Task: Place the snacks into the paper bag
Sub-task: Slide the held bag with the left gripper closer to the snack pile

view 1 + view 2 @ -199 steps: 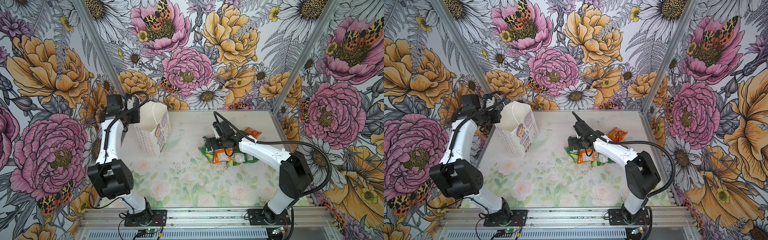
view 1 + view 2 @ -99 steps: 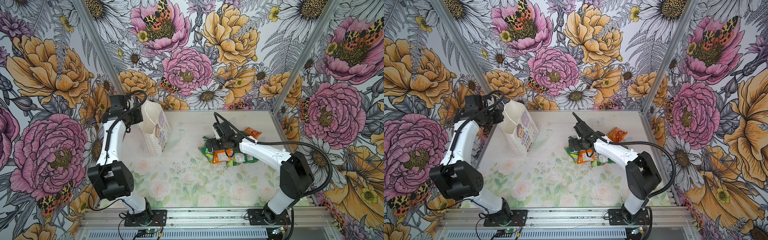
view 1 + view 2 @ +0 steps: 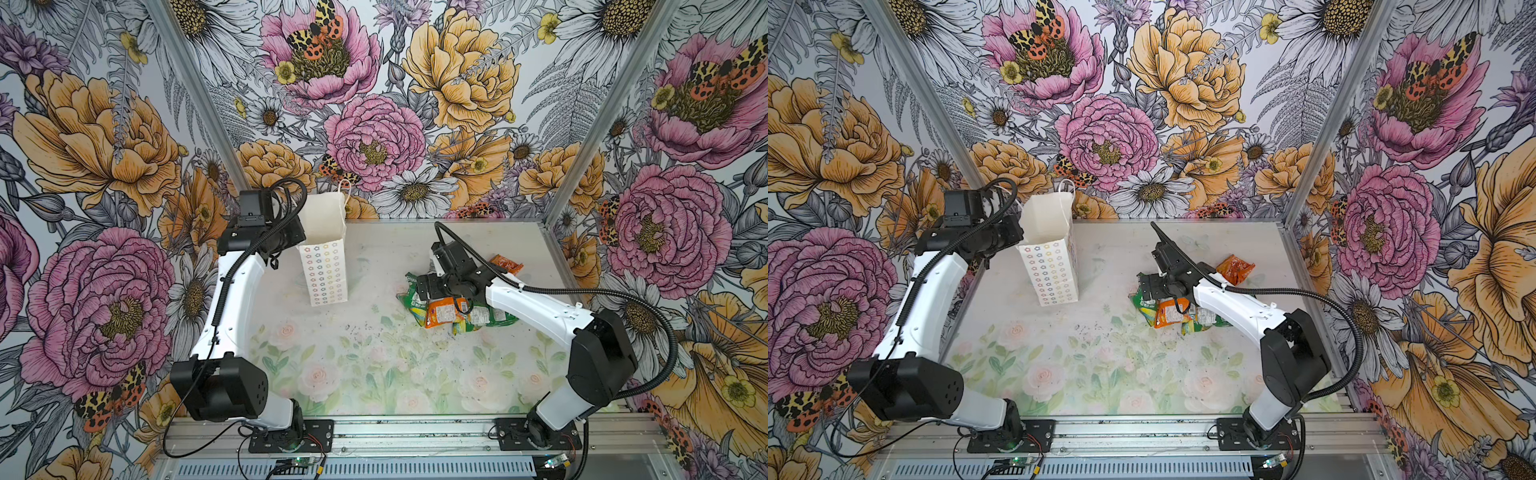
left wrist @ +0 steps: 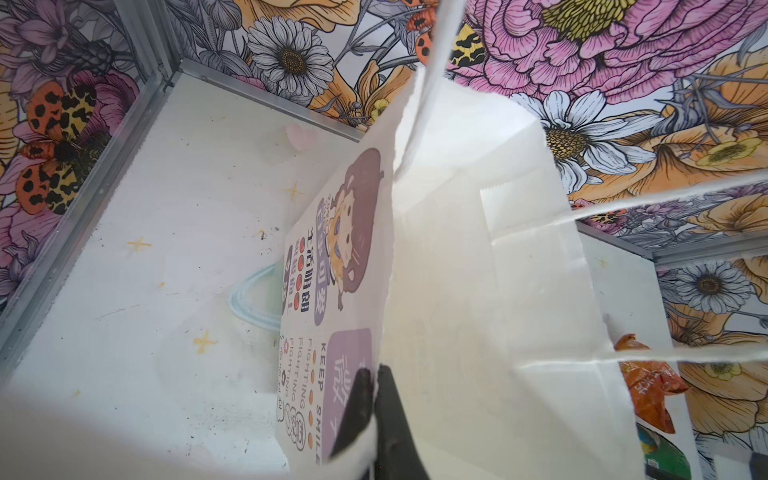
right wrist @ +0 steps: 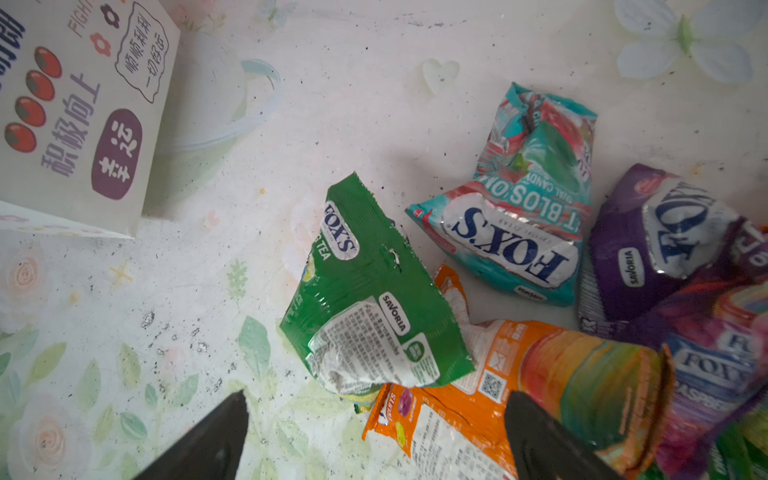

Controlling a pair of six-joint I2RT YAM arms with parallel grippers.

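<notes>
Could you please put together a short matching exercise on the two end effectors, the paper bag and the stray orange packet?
1. left end effector
2. right end effector
3. paper bag
4. stray orange packet

A. open over the snack pile
B. white, mouth open upward
C. lying apart from the pile
D. shut on the bag's rim

Pairs: 1-D, 2-A, 3-B, 4-C.

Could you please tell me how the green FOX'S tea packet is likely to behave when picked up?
The green packet looks crumpled, so it will probably flex rather than hold shape. Its glossy film may slip in the open right pincer. It overlaps the orange packet, which might drag along.
</notes>
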